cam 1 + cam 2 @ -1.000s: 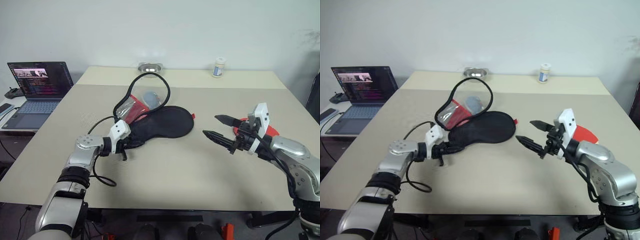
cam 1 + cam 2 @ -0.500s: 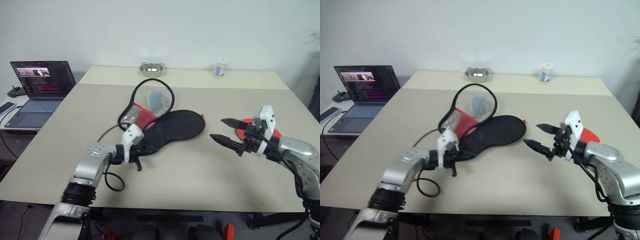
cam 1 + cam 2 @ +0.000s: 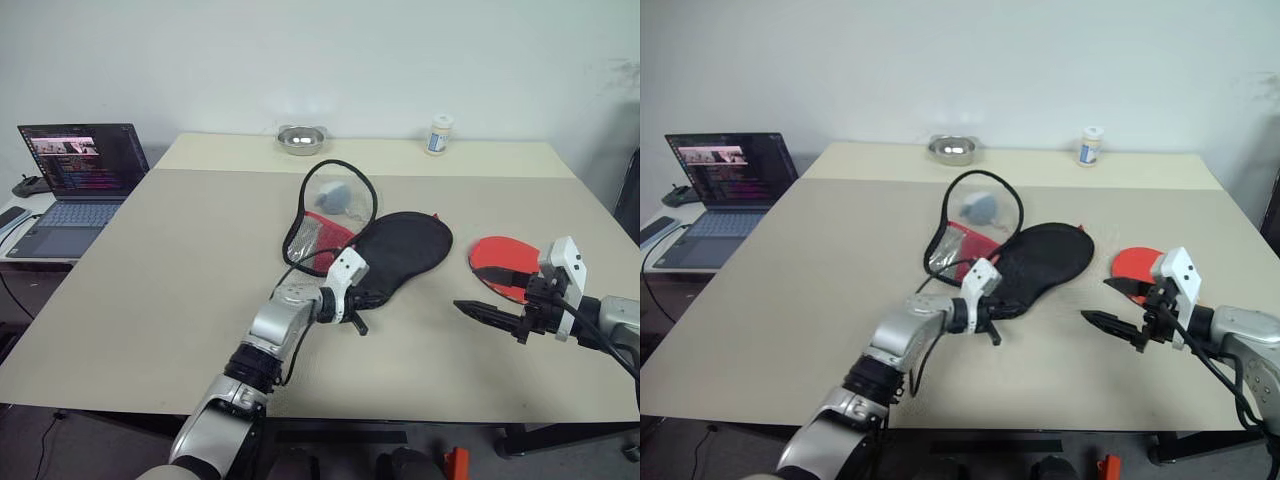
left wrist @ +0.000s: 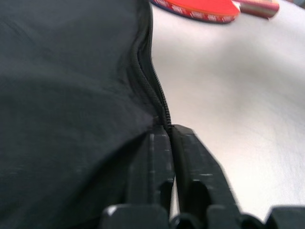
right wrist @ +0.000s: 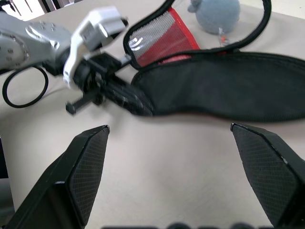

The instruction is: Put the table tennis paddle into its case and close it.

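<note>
The black case (image 3: 405,248) lies mid-table, its clear flap (image 3: 335,205) with the red panel lying open behind it. My left gripper (image 3: 368,296) is shut on the zip edge at the case's narrow near end, as the left wrist view shows with the fingers (image 4: 157,162) pinching the edge. The table tennis paddle (image 3: 505,265) lies red face up just right of the case, with its handle (image 4: 259,5) beside it. My right gripper (image 3: 1108,303) hovers open next to the paddle's near edge, its fingers (image 5: 88,162) spread wide and pointed at the case (image 5: 214,90).
A small grey plush toy (image 3: 335,195) sits in the case's open flap. A metal bowl (image 3: 302,138) and a small white bottle (image 3: 437,134) stand at the table's (image 3: 150,280) far edge. An open laptop (image 3: 80,165) rests on a side surface at the left.
My left gripper has dragged the case to the right, close to the paddle. My right arm has drawn back to the right and lower, still open.
</note>
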